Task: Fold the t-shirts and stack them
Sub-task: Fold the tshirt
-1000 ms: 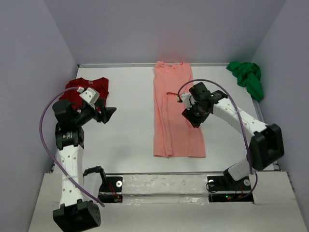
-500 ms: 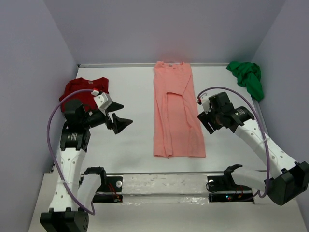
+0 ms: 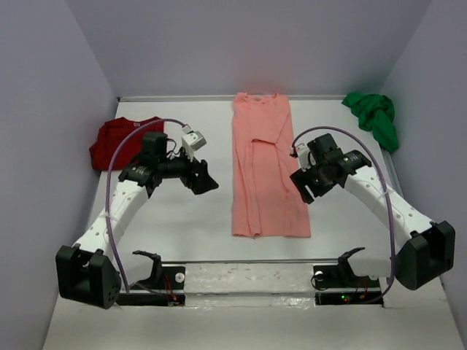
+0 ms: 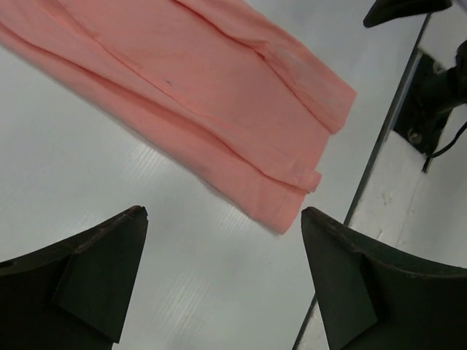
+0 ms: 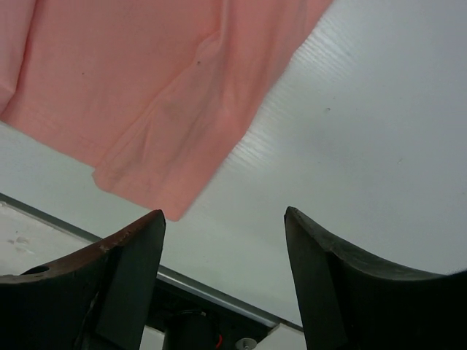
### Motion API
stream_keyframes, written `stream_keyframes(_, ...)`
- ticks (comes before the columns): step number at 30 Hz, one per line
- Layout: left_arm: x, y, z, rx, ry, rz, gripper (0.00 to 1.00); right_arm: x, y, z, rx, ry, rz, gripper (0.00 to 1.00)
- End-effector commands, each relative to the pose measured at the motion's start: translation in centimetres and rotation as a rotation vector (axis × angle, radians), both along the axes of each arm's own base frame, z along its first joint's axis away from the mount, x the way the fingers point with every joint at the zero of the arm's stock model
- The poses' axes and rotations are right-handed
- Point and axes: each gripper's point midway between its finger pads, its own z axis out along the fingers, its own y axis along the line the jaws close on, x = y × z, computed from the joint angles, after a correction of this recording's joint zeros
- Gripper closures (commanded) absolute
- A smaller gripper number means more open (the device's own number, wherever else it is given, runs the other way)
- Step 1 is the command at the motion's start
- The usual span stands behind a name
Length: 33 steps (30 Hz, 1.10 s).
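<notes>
Since a second before, the left gripper (image 3: pixel 206 179) had swung away from the dark red t-shirt (image 3: pixel 120 138) toward the salmon-pink t-shirt (image 3: pixel 266 168) — folded lengthwise, mid-way across the table (image 3: pixel 182 226) — while the right gripper (image 3: pixel 305 188) had moved off its cloth to its right edge. Both stood wide open, holding nothing. Far right, the bright green t-shirt (image 3: pixel 373 117) lay bunched.

One salmon-pink t-shirt (image 3: pixel 266 171), one dark red t-shirt (image 3: pixel 109 144), one green t-shirt (image 3: pixel 372 115), two arms (image 3: pixel 120 205) (image 3: pixel 381 197), one table (image 3: pixel 321 117).
</notes>
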Motion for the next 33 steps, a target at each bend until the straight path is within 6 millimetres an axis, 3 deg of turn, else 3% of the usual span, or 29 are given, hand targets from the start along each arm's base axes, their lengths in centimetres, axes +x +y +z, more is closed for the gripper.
stream_keyframes(1,2.0,-0.1,-0.6,0.260,-0.186,-0.026,0.06,-0.5,1.1,-1.8,0.030,0.111,0.047,0.29)
stream_keyframes(3,2.7,-0.7,-1.3,0.291,-0.211,-0.047,0.11,0.6,0.2,-3.0,-0.045,0.115,0.013,0.45)
stream_keyframes(4,3.2,-1.1,-1.1,0.290,-0.221,-0.051,0.19,1.7,0.1,-3.3,-0.061,0.083,-0.001,0.56)
stream_keyframes(5,3.7,-1.5,-1.9,0.292,-0.192,-0.062,0.21,2.1,0.1,-3.5,-0.067,0.079,-0.019,0.84)
stream_keyframes(7,4.0,-2.6,-1.8,0.259,-0.166,-0.100,0.24,2.9,0.1,-3.8,-0.086,0.080,-0.017,1.00)
stream_keyframes(10,5.6,-4.0,-1.6,0.251,-0.146,-0.135,0.37,3.4,0.5,-3.7,-0.087,0.090,0.009,1.00)
stream_keyframes(13,7.3,-5.7,-2.3,0.242,-0.092,-0.182,0.76,3.4,0.8,-3.3,-0.074,0.091,0.037,1.00)
stream_keyframes(15,8.4,-6.9,-3.5,0.244,-0.042,-0.219,0.89,2.9,0.8,-3.1,-0.072,0.104,0.058,1.00)
stream_keyframes(16,8.8,-7.2,-4.0,0.256,-0.033,-0.226,1.00,2.4,0.6,-3.1,-0.076,0.116,0.065,1.00)
stream_keyframes(20,11.8,-9.4,-5.9,0.283,-0.029,-0.229,1.00,2.0,0.5,-3.9,-0.081,0.120,0.099,1.00)
stream_keyframes(25,15.7,-11.6,-5.6,0.266,-0.063,-0.213,1.00,0.6,1.2,-5.5,-0.063,0.243,0.187,1.00)
stream_keyframes(26,16.1,-11.8,-4.4,0.255,-0.083,-0.214,1.00,0.5,1.2,-5.7,-0.065,0.258,0.194,1.00)
stream_keyframes(27,16.2,-12.1,-6.1,0.269,-0.035,-0.227,1.00,0.4,1.2,-6.1,-0.068,0.274,0.208,1.00)
stream_keyframes(30,17.6,-12.9,-6.9,0.260,0.010,-0.220,1.00,0.0,1.3,-6.4,-0.063,0.303,0.229,1.00)
stream_keyframes(33,17.5,-13.6,-8.0,0.250,0.060,-0.219,1.00,-0.7,1.4,-6.9,-0.057,0.355,0.242,1.00)
